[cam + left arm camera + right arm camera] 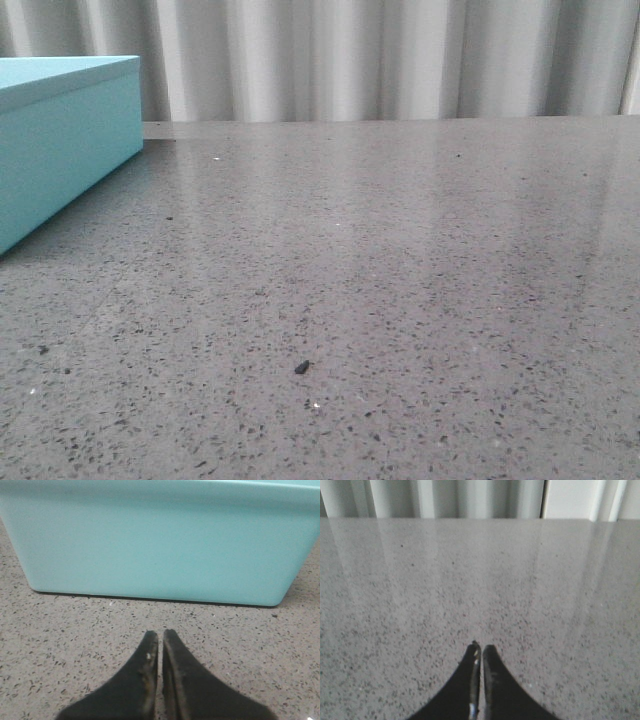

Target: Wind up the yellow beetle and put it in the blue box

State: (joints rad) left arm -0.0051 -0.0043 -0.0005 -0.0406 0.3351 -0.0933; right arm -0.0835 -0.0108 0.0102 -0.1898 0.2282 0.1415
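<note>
One box, turquoise, open-topped, standing at the far left edge of the table; plain matte sides, rimmed top. One table, grey speckled stone, bearing a small dark crumb near its front edge. My left gripper: clenched, black fingers pressed together with nothing between them, low over the table and near the box's side, apart from it. My right gripper: likewise clenched on nothing, over bare stone, facing the table's far edge. Beetle: not in any view; place unknown.
</note>
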